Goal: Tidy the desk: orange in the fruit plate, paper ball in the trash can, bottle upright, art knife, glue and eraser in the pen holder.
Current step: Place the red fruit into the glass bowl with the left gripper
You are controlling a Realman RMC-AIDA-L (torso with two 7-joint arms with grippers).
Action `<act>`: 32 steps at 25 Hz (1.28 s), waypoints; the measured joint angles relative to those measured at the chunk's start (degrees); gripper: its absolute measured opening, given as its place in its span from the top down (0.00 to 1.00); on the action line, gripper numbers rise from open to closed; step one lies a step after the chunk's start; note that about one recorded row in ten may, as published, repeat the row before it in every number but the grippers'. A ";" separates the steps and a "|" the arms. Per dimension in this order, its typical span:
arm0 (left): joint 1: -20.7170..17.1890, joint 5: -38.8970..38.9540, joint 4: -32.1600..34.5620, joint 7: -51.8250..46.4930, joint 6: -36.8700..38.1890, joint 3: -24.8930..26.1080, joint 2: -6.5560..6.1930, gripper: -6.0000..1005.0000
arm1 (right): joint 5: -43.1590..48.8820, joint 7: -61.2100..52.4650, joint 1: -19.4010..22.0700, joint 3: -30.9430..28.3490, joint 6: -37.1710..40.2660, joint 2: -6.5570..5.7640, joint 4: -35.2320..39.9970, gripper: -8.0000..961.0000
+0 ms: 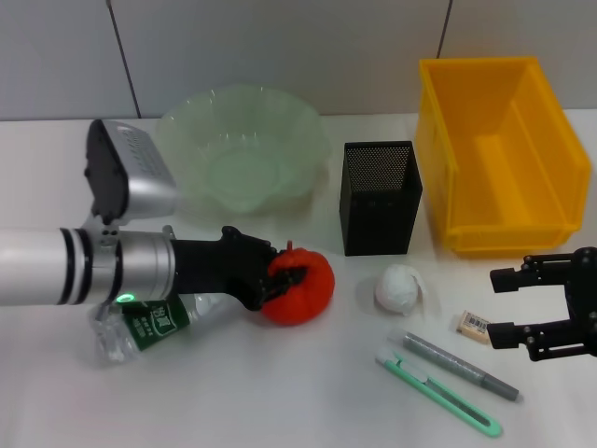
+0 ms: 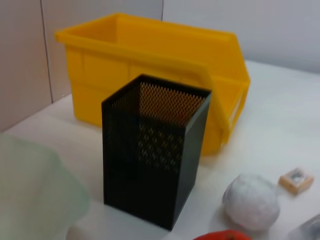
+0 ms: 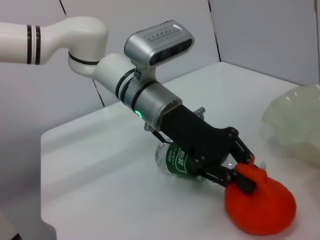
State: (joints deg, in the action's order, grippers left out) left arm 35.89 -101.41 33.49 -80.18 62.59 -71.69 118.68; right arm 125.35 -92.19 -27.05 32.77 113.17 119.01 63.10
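One orange (image 1: pixel 300 287) is gripped at its near side by the closed left gripper (image 1: pixel 280 277) on the desk (image 1: pixel 280 401) (fruit plate (image 1: pixel 191 126) lies just behind); right gripper (image 1: pixel 506 305) is parked, spread open.

We see a white table (image 1: pixel 280 392) beneath everything, and a pale panelled wall (image 1: pixel 280 47) with dark seams rising behind it.

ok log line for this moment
left tool: shut on orange, on table | right tool: open, idle near eraser | bottle: lying down
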 joint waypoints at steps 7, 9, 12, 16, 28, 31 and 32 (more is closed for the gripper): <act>-6.40 3.26 12.40 -3.80 7.54 2.02 -0.36 0.80 | -0.39 -0.08 0.23 0.01 0.66 0.06 0.00 0.26; -6.98 3.31 16.10 -6.03 8.81 3.42 -0.37 0.82 | -0.96 -0.05 0.35 0.12 0.90 0.11 -0.30 0.26; -6.28 3.35 19.55 -8.81 7.94 5.96 -0.38 0.84 | -1.55 0.30 0.40 0.74 1.22 0.17 -0.97 0.26; -2.13 3.10 17.58 -10.51 1.18 8.91 -0.46 0.87 | -1.66 0.90 0.33 1.71 1.26 0.18 -2.04 0.26; 8.45 2.79 5.17 -10.49 -19.31 9.05 -0.11 0.93 | -1.70 1.86 0.34 3.41 1.33 0.10 -4.12 0.27; 8.16 4.27 5.54 -10.06 -19.63 8.82 0.04 0.93 | -1.70 1.91 0.50 3.53 1.34 0.13 -4.52 0.27; 8.14 4.60 5.58 -9.98 -19.52 8.79 0.04 0.93 | -1.70 1.91 0.53 3.61 1.34 0.16 -4.69 0.27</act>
State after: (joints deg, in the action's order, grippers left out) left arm 44.03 -96.81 39.07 -90.15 43.07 -62.91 118.72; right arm 123.66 -90.28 -26.52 36.38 114.51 119.16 58.41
